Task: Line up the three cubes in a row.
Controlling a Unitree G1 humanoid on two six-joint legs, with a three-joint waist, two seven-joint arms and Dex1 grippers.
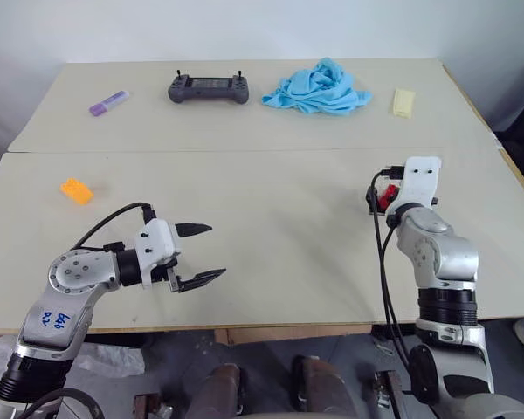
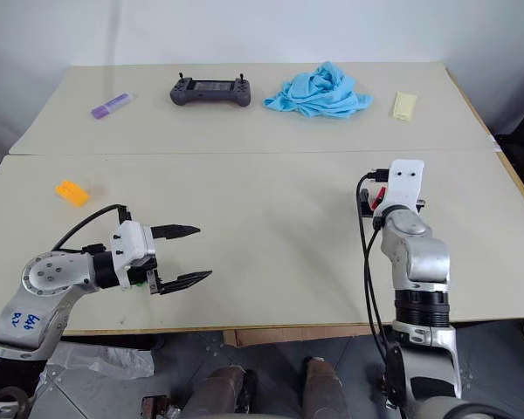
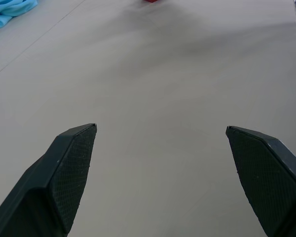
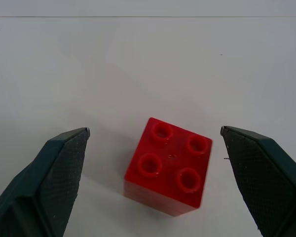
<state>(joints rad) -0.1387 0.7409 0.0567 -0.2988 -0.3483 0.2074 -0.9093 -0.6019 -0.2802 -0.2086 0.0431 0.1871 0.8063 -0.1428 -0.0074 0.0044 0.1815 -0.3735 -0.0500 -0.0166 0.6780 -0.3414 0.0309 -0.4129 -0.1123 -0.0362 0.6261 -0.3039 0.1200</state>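
A red cube [image 4: 170,165] with four studs on top sits on the table between the wide-apart fingers of my right gripper [image 4: 155,131], touching neither finger. From the head view, the red cube [image 1: 386,199] peeks out from behind the right wrist at the right of the near table. An orange-yellow cube [image 1: 76,190] lies at the far left. My left gripper [image 1: 217,251] hovers open and empty over bare table at the front left, pointing towards the right. The red cube [image 3: 150,1] is far ahead of its fingers.
On the far table lie a purple tube [image 1: 109,103], a black controller [image 1: 208,88], a crumpled blue cloth [image 1: 319,87] and a pale yellow flat piece [image 1: 403,102]. A seam [image 1: 244,150] divides the two tabletops. Cables hang along the right arm.
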